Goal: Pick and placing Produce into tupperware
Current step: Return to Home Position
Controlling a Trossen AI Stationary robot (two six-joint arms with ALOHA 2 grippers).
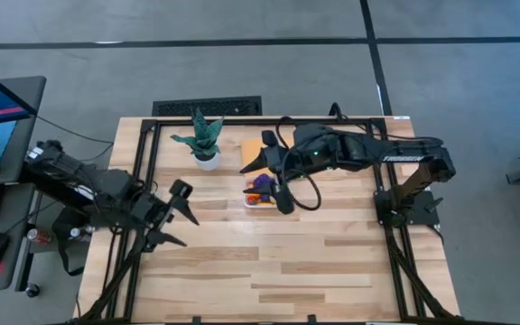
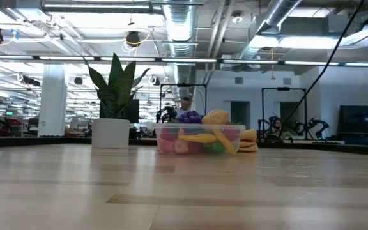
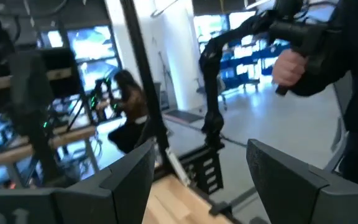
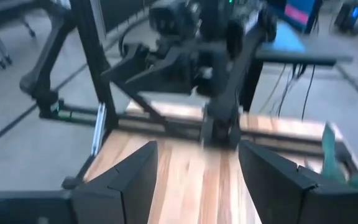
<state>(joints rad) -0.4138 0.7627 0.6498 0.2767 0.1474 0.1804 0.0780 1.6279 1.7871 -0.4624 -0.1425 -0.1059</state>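
Hovering right pincer (image 4: 197,149), part open, empty

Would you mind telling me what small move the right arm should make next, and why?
Probably draw the right gripper, open and empty above the tupperware, back toward its own base. The produce is heaped inside, no loose piece shows on the table, and the left gripper waits open at the table's left edge.
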